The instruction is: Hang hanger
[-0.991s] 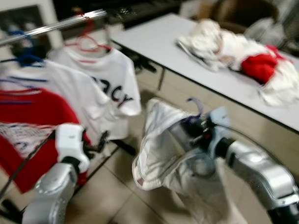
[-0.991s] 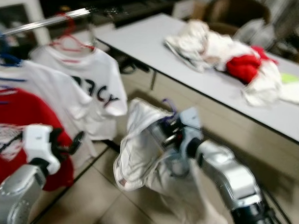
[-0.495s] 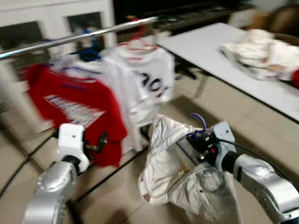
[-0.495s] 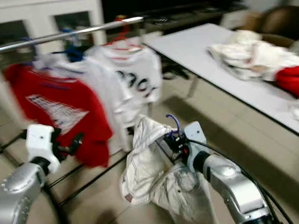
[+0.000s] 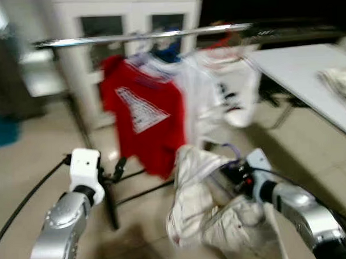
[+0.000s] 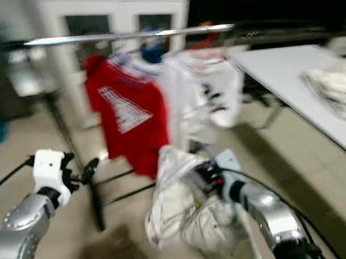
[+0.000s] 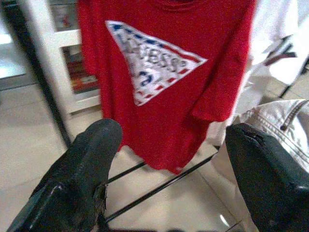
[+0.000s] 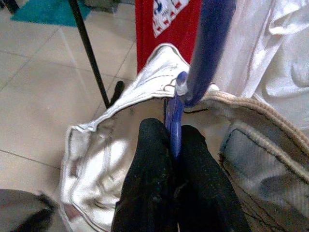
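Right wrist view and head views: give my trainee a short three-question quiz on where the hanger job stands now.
1. True or false: the right gripper has its jaws shut on the blue hanger.
2. What hangs on that hanger? A) red shirt B) pale trousers C) towel
3. Fill in: the left gripper is ____ and holds nothing.

Key: 1 true. 2 B, the pale trousers; the red shirt is already on the rail. 3 open.

The red T-shirt (image 7: 164, 72) hanging on the rail carries a white triangle with letters in blue and red across it, but they are too blurred to spell out with any certainty. One white shirt (image 5: 231, 90) further along the rail has dark lettering on its front, smeared past reading.
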